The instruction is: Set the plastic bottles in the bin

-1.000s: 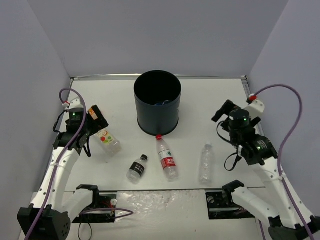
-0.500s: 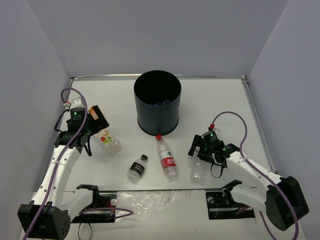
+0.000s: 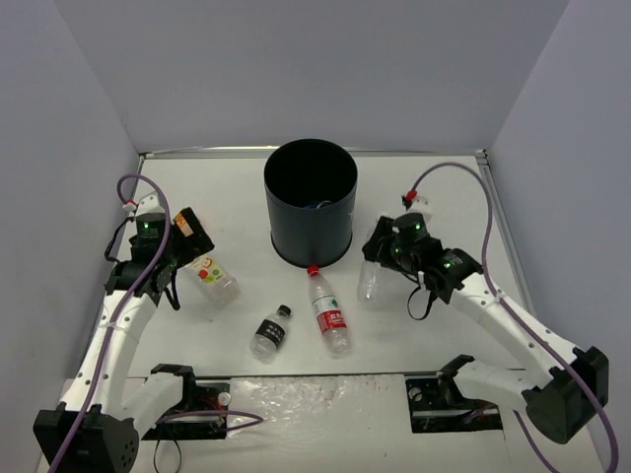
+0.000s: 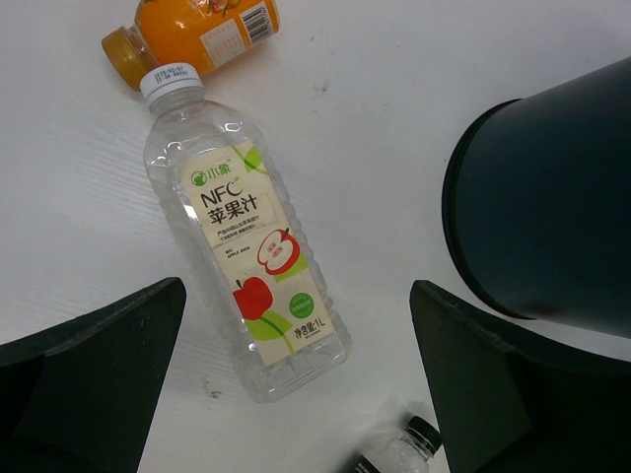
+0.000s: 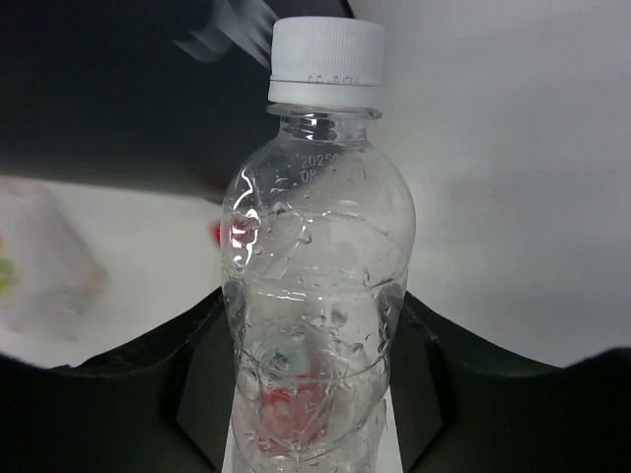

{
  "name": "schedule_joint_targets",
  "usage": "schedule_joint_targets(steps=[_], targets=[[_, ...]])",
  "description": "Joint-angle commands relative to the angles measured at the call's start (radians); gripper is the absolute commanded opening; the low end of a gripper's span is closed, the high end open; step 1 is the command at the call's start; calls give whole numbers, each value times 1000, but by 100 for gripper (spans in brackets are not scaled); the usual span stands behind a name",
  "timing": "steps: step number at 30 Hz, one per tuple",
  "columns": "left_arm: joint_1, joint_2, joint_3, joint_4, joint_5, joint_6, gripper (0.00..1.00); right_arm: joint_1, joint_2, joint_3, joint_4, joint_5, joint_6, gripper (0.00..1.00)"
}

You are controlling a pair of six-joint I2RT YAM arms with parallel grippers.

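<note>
Right tool [image 3: 381, 252] clenched on plain clear bottle [image 5: 314, 296]; carry-to-bin step.
Bottle thin, crinkled, see-through, white screw cap, held just right of the smooth black cylindrical bin [image 3: 311, 232]. Next it likely needs raising over the rim, then release. Left tool [image 4: 296, 374] spread wide above fruit-label bottle [image 4: 246, 251] lying on the counter [image 4: 394, 99].

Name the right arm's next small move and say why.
Probably raise the arm and swing it left until it is over the bin. The right end effector is clamped on the clear bottle, which hangs just right of the bin and is not yet above its opening.
</note>
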Motion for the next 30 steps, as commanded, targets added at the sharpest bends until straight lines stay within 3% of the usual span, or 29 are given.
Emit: schedule_joint_targets(steps=[1,5,10,15,17,19,22,24,26,30], targets=[[-5,-13,22,39,10,5,97,7,-31,339,76,60,-158,34],[-5,-4,21,47,22,7,97,10,110,571,168,-29,-274,35],[-5,4,26,42,17,7,97,11,420,890,278,-64,-435,43],[-7,3,32,26,-12,5,97,18,693,1140,289,-80,-511,45],[-7,3,35,20,-28,5,97,20,788,1217,287,-70,-519,49],[-7,3,38,17,-41,5,97,21,849,1242,282,-55,-519,59],[-7,6,42,15,-46,4,97,21,861,1231,282,-61,-514,85],[-7,11,52,18,-31,6,97,25,846,1220,275,-66,-514,95],[-7,19,64,20,-11,9,97,25,807,1205,273,-58,-517,100],[-11,33,82,29,27,19,97,25,731,1175,273,-32,-517,100]])
